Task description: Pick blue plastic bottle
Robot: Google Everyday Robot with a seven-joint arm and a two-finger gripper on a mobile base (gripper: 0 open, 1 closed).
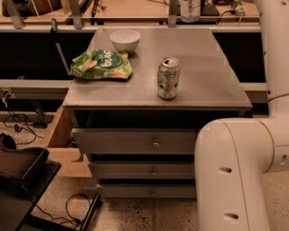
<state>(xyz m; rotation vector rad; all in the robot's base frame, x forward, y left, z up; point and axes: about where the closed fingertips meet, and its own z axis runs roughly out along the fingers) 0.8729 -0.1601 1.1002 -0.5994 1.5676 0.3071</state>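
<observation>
The lower part of the blue plastic bottle (190,10), clear with a pale label band, shows at the top edge of the camera view. It hangs above the far edge of the grey table (203,85) and touches nothing that shows. My gripper is above the top edge of the view, out of sight over the bottle. Only my white arm (271,54) shows, rising along the right side. The bottle's cap is cut off.
A silver-green drink can (168,78) stands upright near the table's middle front. A green snack bag (101,65) lies at the left, with a white bowl (125,39) behind it. Drawers (135,142) sit under the tabletop. Cables lie on the floor at the left.
</observation>
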